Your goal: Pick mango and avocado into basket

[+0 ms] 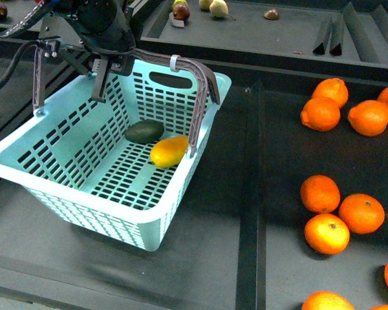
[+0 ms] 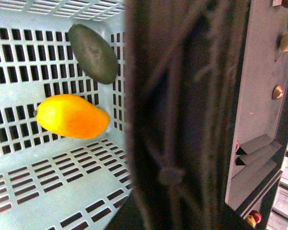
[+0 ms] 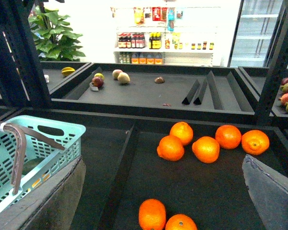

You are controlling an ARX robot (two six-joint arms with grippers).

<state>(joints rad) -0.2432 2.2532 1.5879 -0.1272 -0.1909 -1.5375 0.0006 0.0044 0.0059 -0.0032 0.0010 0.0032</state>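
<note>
The turquoise basket (image 1: 84, 213) sits tilted at the left of the dark shelf. On its slotted floor the yellow mango (image 1: 169, 151) and the dark green avocado (image 1: 144, 132) lie side by side, close to the far side wall. My left gripper (image 1: 110, 64) is above the basket's rear rim, beside the grey-brown handle (image 1: 200, 97). In the left wrist view the mango (image 2: 71, 116) and avocado (image 2: 92, 52) lie on the basket floor (image 2: 38, 191), and the blurred handle (image 2: 177, 120) fills the middle. My right gripper (image 3: 163, 165) hangs open and empty over the oranges, right of the basket (image 3: 53, 139).
Several oranges (image 1: 321, 194) lie loose on the right tray, also seen as oranges (image 3: 171, 147) in the right wrist view. A raised ridge (image 1: 249, 194) separates the two trays. The back shelf holds small fruits (image 1: 181, 11) and dark wedge dividers (image 1: 330, 39).
</note>
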